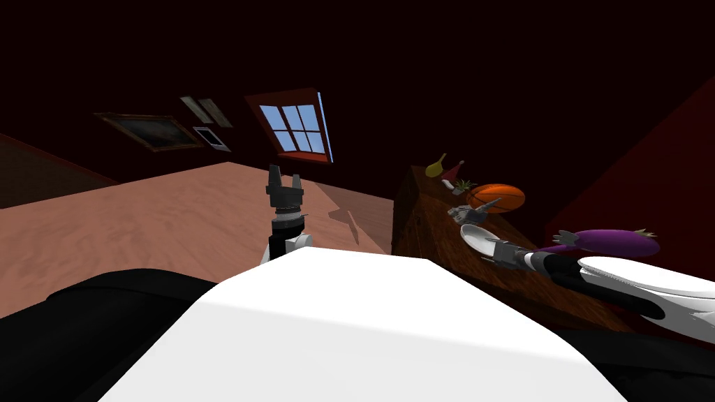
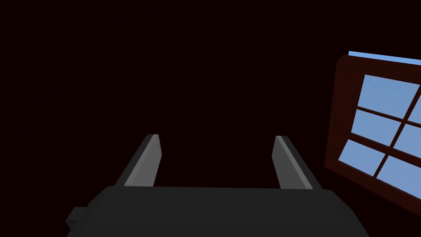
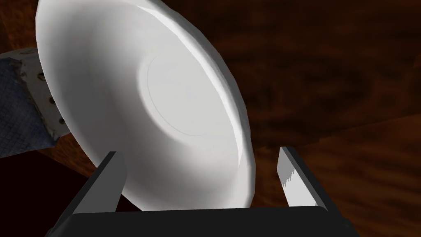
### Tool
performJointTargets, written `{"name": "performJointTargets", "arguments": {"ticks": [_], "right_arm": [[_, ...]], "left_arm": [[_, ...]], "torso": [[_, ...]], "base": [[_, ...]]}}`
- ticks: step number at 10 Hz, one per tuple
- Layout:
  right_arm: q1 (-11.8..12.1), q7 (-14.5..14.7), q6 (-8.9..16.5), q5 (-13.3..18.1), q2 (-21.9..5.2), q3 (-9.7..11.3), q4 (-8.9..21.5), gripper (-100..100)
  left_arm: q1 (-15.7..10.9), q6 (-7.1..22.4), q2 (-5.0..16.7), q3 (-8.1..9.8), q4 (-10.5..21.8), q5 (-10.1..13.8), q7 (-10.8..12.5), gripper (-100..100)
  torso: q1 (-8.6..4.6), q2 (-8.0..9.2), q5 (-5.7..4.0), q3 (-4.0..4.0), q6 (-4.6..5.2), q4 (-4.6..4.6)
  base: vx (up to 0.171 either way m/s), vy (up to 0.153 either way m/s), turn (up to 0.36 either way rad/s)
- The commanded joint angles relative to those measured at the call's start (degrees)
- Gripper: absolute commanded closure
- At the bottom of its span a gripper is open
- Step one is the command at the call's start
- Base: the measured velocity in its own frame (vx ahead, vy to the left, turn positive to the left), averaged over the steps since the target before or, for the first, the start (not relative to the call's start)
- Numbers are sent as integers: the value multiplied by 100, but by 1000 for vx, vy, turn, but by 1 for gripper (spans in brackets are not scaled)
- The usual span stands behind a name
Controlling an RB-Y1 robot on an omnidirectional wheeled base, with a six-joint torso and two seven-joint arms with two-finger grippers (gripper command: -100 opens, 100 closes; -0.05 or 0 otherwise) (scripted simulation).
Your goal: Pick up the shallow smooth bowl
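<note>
The white bowl point(image 3: 164, 94) lies on the table point(image 3: 329, 82) between the parted fingers of our right gripper point(image 3: 199, 152); our left gripper point(image 2: 216, 137) is likewise spread.

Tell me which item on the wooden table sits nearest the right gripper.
The white bowl: its rim lies between the right gripper's open fingers; the orange ball and purple eggplant lie farther off.

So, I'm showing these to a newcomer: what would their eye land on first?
The white bowl on the dark wooden surface, its near edge between the fingers of the open right gripper. Nearby on the same top sit an orange ball and a purple eggplant-like thing. In the head view a bright window stands out on the dark wall, above the raised, open left gripper.
</note>
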Motion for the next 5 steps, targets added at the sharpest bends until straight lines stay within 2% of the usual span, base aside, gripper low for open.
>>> {"name": "performJointTargets", "arguments": {"ticks": [1, 5], "right_arm": [[0, 0, 0, 0, 0, 0, 0, 100], [0, -6, -2, -3, 1, -1, 2, 100]], "left_arm": [[0, 0, 0, 0, 0, 0, 0, 0], [0, 0, 0, 0, 0, 0, 0, 0]], "torso": [[0, 0, 0, 0, 0, 0], [11, 11, 4, 7, -3, 2]], "base": [[0, 0, 0], [0, 0, 0]]}}
